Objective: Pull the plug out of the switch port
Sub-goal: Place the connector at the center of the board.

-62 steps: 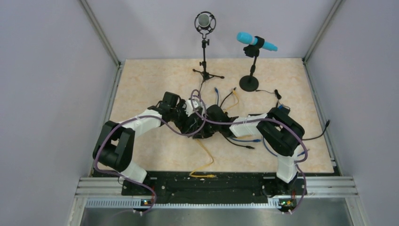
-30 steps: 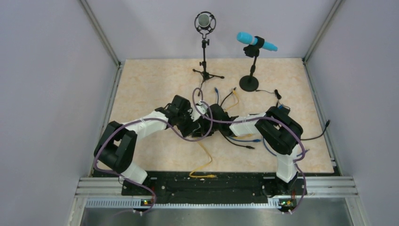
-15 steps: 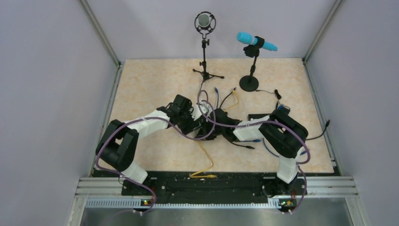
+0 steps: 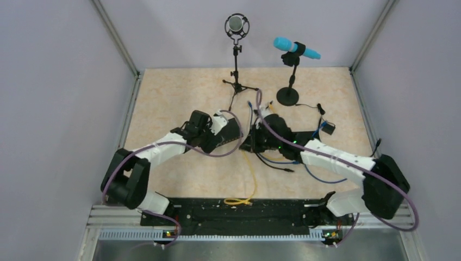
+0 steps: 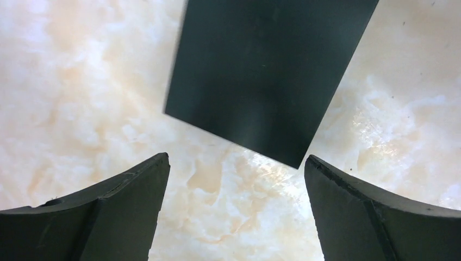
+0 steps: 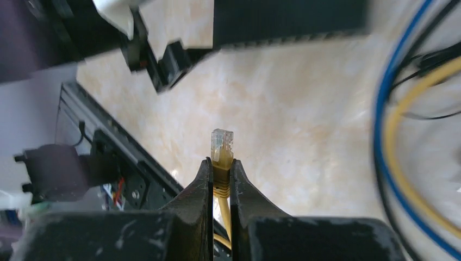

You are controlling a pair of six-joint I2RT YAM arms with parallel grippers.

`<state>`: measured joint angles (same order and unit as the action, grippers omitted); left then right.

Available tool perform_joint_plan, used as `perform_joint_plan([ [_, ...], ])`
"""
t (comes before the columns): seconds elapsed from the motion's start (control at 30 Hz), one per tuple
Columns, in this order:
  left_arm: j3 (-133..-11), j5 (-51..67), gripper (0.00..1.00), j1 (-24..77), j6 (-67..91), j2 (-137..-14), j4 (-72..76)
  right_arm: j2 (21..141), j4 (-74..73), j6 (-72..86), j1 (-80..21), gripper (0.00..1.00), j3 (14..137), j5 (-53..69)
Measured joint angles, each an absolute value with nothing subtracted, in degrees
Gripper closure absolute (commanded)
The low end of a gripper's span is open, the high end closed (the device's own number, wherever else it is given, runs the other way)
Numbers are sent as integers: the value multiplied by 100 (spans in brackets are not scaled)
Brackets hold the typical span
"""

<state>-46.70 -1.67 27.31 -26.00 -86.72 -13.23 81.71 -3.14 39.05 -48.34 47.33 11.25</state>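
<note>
The switch (image 5: 266,76) is a flat black box on the marble top, just ahead of my left gripper (image 5: 236,163), which is open and empty with its fingers apart over bare table. In the top view the switch (image 4: 240,143) is partly hidden under my left gripper. My right gripper (image 6: 221,163) is shut on a yellow plug (image 6: 222,144) with a clear tip. The plug is free in the air, apart from the switch's ridged edge (image 6: 288,22). Its yellow cable (image 4: 251,174) runs toward the near rail.
A tripod microphone stand (image 4: 237,54) and a blue microphone on a round base (image 4: 287,97) stand at the back. Loose blue, black and yellow cables (image 4: 282,160) lie right of the switch. A small black box (image 4: 327,129) sits further right. The arm rail (image 4: 244,212) borders the near edge.
My right arm has stretched out, its elbow swinging far right, and the yellow cable has shifted right and straightened. My left gripper has drawn back a little to the left.
</note>
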Motion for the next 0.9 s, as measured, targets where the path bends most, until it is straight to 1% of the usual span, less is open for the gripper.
perform_joint_plan([
  [0.1, -4628, -202, 1, 2681, -2425, -8160, -1302, 7330, -923, 3712, -4449, 100, 5078, 650],
  [0.17, -4637, -228, 1, 2639, -2270, -7861, -1249, 6969, -1385, 3546, -4150, 100, 5546, 272],
  [0.33, -4622, -156, 1, 2244, -1533, -6978, -906, 6847, -2521, 3022, -3605, 100, 7065, -626],
  [0.43, -4582, 60, 1, 1754, -921, -6466, -705, 7089, -2895, 2783, -3328, 100, 7568, -749],
  [0.5, -4578, 255, 1, 1387, -499, -6239, -720, 7467, -3111, 2672, -3194, 100, 7835, -674],
  [0.6, -4578, 569, 1, 945, -40, -6088, -930, 8484, -3479, 2506, -3111, 100, 8342, -458],
  [0.63, -4578, 683, 1, 836, 73, -6066, -1041, 8860, -3614, 2440, -3107, 97, 8512, -395],
  [0.67, -4578, 766, 1, 777, 158, -6055, -1135, 9240, -3769, 2355, -3105, 85, 8707, -344],
  [0.7, -4578, 851, 1, 731, 261, -6049, -1223, 9660, -3931, 2274, -3096, 76, 8945, -333],
  [0.73, -4578, 917, 1, 705, 381, -6049, -1273, 10025, -4088, 2200, -3094, 69, 9185, -355],
  [0.8, -4580, 1000, 1, 676, 668, -6053, -1339, 10715, -4473, 2117, -3094, 41, 9815, -558],
  [0.87, -4619, 1070, 1, 657, 921, -6104, -1439, 11069, -4571, 2088, -3087, 4, 10175, -784],
  [0.9, -4668, 1085, 1, 642, 1068, -6163, -1500, 11072, -4595, 2047, -3083, 1, 10167, -880],
])
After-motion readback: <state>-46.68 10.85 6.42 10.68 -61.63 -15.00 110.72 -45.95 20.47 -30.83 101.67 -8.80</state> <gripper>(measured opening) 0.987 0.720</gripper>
